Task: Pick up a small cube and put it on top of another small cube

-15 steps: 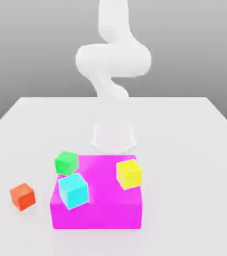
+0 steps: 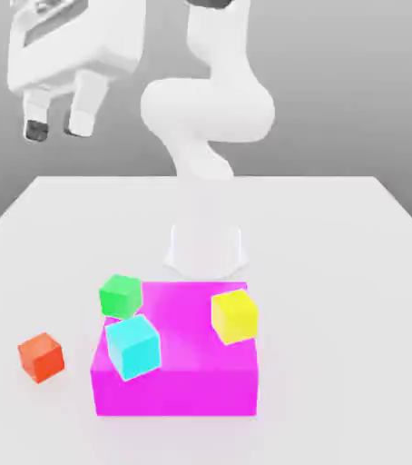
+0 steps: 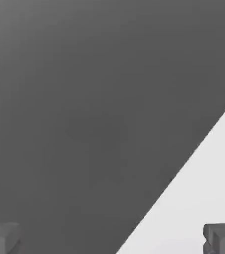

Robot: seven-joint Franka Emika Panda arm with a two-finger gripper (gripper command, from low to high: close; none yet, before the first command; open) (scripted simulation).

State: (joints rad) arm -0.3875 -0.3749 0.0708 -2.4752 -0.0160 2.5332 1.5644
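Open and empty, my jaws (image 2: pixel 58 129) have swung into the exterior view, high above the table (image 2: pixel 337 300), seemingly bound for the red-orange cube (image 2: pixel 42 357).

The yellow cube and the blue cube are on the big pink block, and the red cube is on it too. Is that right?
Not quite: the red cube is on the table, beside the pink block, as the exterior view shows.
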